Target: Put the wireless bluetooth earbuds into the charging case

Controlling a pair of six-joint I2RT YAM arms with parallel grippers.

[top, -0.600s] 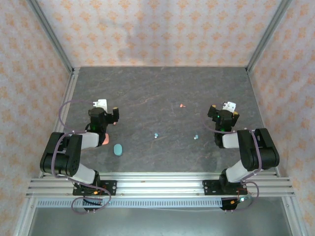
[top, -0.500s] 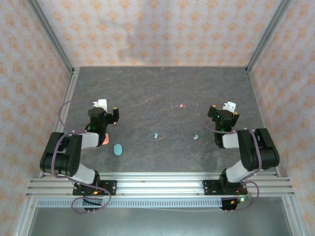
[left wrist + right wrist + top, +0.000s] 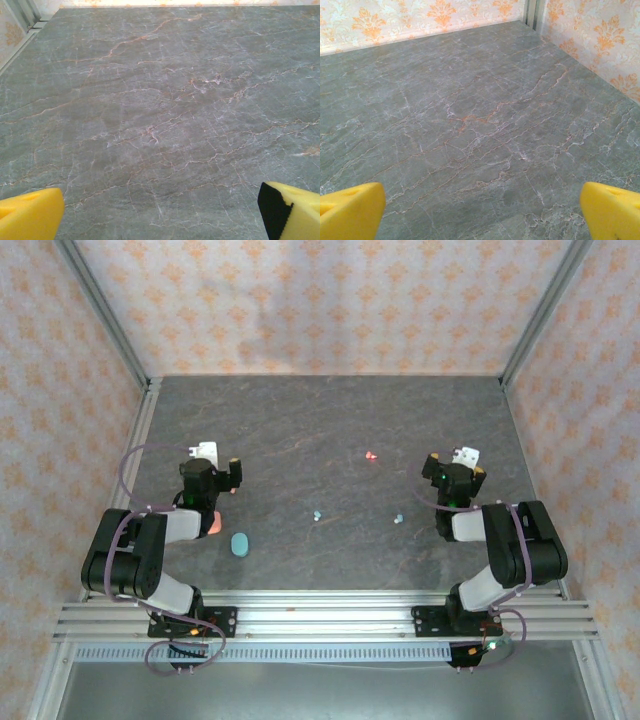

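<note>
I am looking at a gray table (image 3: 330, 410) with a robot arm on each side. The left gripper (image 3: 160, 212) has its yellow fingers (image 3: 30, 212) spread wide apart, and there is just bare table between them. The right gripper (image 3: 482, 210) is spread wide too and holds nothing. Both point toward 12 o'clock.

From the middle of the table, the tiny pink earbud (image 3: 370, 454) lies at about 2 o'clock. The first blue earbud (image 3: 317, 514) lies at 6 o'clock. The second blue earbud (image 3: 397, 519) lies at 4 o'clock, near the right arm (image 3: 515, 540). They all lie out on the table, well apart from each other.

The blue case (image 3: 240, 542) sits at 8 o'clock, beside the left arm (image 3: 140, 550). The pink case (image 3: 213, 523) is just at its 10 o'clock, partly tucked under that arm. I cannot tell if the cases are open or closed.
</note>
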